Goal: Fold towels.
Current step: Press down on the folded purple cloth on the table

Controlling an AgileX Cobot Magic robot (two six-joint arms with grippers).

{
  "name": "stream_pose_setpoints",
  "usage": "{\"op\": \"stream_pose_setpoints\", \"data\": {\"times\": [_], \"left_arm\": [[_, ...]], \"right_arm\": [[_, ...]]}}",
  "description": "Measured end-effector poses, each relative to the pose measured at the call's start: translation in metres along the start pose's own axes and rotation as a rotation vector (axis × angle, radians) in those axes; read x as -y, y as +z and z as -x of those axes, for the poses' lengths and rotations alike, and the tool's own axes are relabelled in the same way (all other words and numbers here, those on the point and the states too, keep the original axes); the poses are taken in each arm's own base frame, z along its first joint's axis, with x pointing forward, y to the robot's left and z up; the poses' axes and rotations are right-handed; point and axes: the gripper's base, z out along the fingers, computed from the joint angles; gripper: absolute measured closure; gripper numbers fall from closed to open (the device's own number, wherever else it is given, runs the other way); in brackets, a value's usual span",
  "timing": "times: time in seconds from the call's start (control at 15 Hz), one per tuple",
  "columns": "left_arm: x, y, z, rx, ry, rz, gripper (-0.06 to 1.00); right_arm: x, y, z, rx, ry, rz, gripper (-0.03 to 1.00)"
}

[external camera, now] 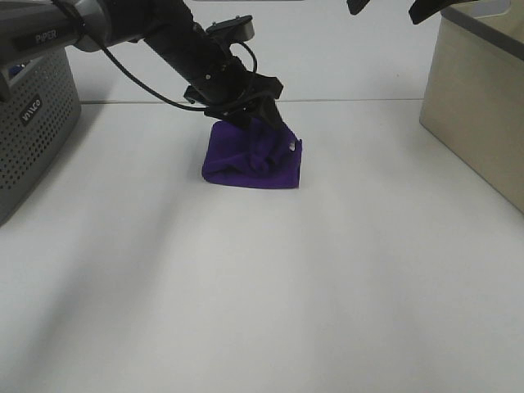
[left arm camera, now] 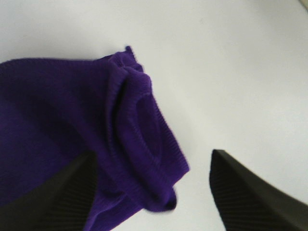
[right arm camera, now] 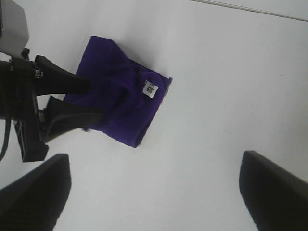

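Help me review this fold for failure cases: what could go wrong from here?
1. The towel's rolled edge lies between the left gripper's open jaws, against one finger; pulling away could drag it and undo the fold.
2. The towel looks bunched, with uneven layers, so it may spring open by itself.
3. The right gripper hangs open well off the towel, so nothing pins it down.

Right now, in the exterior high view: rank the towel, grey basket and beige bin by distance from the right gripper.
1. beige bin, just right of the right gripper.
2. towel, mid-table.
3. grey basket, far left edge.
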Motion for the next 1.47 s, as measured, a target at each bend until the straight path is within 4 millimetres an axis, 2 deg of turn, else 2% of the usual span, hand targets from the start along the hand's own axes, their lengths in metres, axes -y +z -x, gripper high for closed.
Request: {"op": "stream_pose_setpoints", "data": {"times": [0.07, 0.13, 0.2, 0.4, 0.53, 0.67, 0.87, 0.93, 1.0, 1.07, 1.27, 1.33, 1.47], "left_arm": [[0.008, 0.002, 0.001, 0.019, -0.006, -0.027, 0.28], [0.021, 0.006, 0.002, 0.035, 0.000, -0.082, 0.24], [0.023, 0.006, 0.003, 0.040, -0.002, -0.097, 0.23], [0.017, -0.003, 0.008, 0.045, 0.025, -0.086, 0.23], [0.009, -0.017, 0.010, 0.020, 0.078, -0.015, 0.23], [-0.006, -0.045, 0.015, -0.003, 0.129, 0.118, 0.23], [-0.032, -0.099, 0.025, 0.011, 0.098, 0.316, 0.23], [-0.040, -0.118, 0.024, -0.003, 0.079, 0.366, 0.23], [-0.058, -0.147, 0.021, -0.032, 0.031, 0.439, 0.23], [-0.070, -0.166, 0.019, -0.043, -0.005, 0.490, 0.23], [-0.106, -0.219, 0.013, 0.021, -0.132, 0.584, 0.23], [-0.109, -0.226, 0.012, 0.033, -0.147, 0.586, 0.23], [-0.112, -0.240, 0.011, 0.058, -0.172, 0.592, 0.23]], "right_arm": [[-0.001, 0.000, 0.000, 0.002, 0.005, 0.014, 0.05], [-0.004, -0.002, 0.001, 0.010, 0.012, 0.037, 0.05], [-0.006, -0.006, 0.001, 0.017, 0.010, 0.040, 0.05], [-0.013, -0.027, 0.002, 0.059, -0.007, 0.040, 0.05], [-0.015, -0.032, 0.002, 0.069, -0.034, 0.043, 0.05], [-0.015, -0.029, 0.002, 0.065, -0.084, 0.048, 0.05], [-0.017, -0.021, 0.002, 0.065, -0.181, 0.100, 0.05], [-0.019, -0.013, 0.003, 0.068, -0.220, 0.154, 0.05], [-0.024, 0.009, 0.004, 0.068, -0.284, 0.264, 0.05], [-0.029, 0.028, 0.003, 0.066, -0.357, 0.331, 0.05], [-0.045, 0.097, -0.003, 0.097, -0.624, 0.385, 0.05], [-0.048, 0.110, -0.005, 0.103, -0.667, 0.384, 0.05], [-0.057, 0.152, -0.015, 0.100, -0.782, 0.385, 0.05]]}}
